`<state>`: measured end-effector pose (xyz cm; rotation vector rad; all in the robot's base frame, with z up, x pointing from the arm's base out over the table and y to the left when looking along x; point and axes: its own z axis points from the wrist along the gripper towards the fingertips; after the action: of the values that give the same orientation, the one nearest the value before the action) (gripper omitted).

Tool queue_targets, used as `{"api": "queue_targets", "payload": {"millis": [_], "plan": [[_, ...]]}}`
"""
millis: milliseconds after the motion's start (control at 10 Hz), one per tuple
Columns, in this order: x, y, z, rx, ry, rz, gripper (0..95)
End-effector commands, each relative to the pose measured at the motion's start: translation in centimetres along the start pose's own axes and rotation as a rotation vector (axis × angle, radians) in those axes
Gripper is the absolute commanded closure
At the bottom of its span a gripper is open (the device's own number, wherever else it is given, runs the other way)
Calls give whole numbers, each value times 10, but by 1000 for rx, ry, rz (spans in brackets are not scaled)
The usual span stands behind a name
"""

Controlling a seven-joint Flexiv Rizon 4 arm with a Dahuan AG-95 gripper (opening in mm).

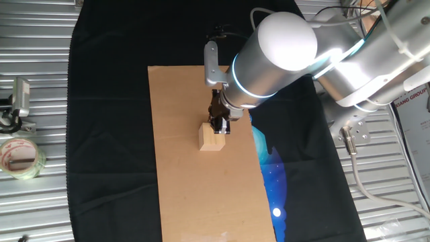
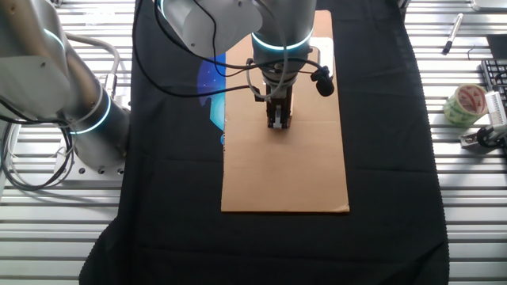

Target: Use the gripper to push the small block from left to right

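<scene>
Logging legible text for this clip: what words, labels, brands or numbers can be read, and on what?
"XIANG GROUP" (partly cut off): on the white sign at the right edge of one fixed view.
Tape roll: red printing, too blurred to read.
Small block, claw, cardboard sheet: no text visible.

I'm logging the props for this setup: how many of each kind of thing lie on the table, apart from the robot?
Small block: 1
Cardboard sheet: 1
Black cloth: 1
Tape roll: 1
Pen: 1
Total: 5. The gripper is not counted.
</scene>
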<state>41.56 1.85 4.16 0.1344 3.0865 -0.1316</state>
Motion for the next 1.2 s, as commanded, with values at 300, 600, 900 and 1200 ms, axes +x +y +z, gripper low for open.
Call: {"api": "queue_targets", "payload": {"millis": [300,600,900,1200], "plan": [[0,1,0,3,0,5,950],[-1,-2,-1,-1,0,-5,950],[-2,-13,-3,-15,2,-30,950],[-2,-17,-9,-56,18,-28,950]]}}
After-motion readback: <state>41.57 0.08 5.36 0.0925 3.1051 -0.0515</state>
